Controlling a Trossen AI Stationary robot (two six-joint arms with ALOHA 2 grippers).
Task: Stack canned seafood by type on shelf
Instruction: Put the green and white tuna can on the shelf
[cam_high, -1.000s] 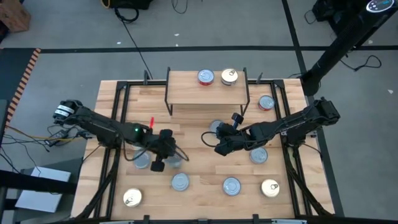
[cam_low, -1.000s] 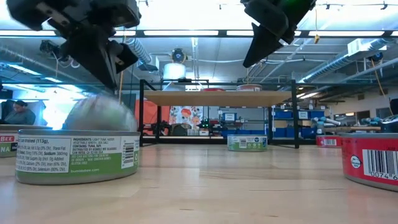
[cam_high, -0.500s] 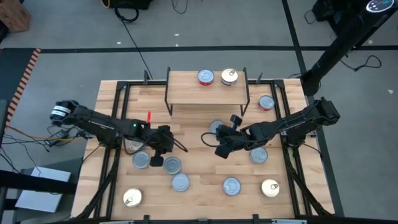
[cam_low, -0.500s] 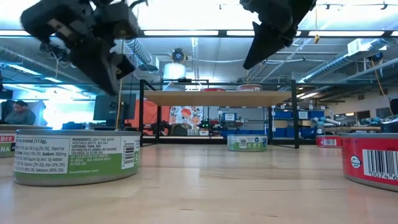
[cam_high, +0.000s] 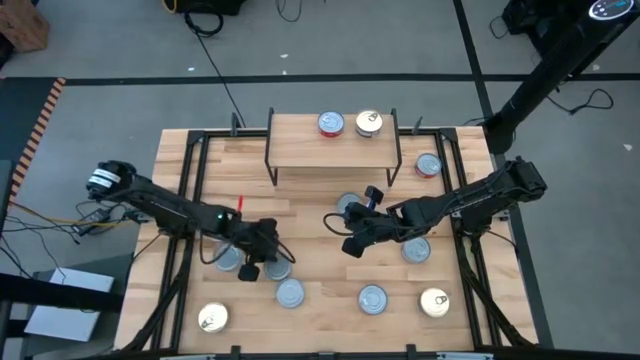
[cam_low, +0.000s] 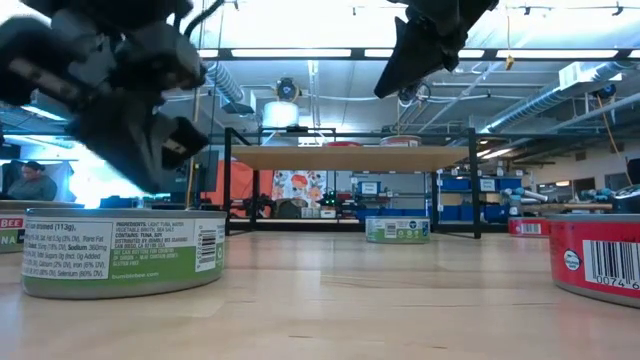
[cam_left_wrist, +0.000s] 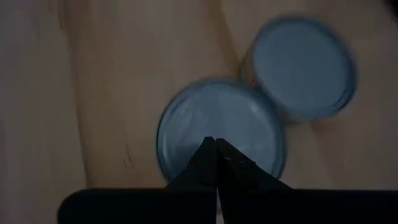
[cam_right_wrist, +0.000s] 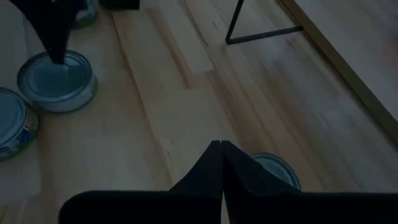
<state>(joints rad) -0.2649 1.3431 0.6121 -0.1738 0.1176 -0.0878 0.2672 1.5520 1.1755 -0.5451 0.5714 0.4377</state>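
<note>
Left pincer (cam_high: 249, 268) shut, empty, over silver tin (cam_high: 277, 266) on desk (cam_high: 320, 255); right pincer (cam_high: 351, 246) shut, empty, mid-desk. Shelf (cam_high: 300, 140) holds two. Risk: descending closed, shoving tin into neighbour (cam_high: 228, 257).

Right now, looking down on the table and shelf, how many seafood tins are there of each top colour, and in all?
Silver-blue tins: 6
Red-labelled tins: 2
Gold-top tins: 3
Total: 11 showing in the high view; the arms may hide more.
</note>
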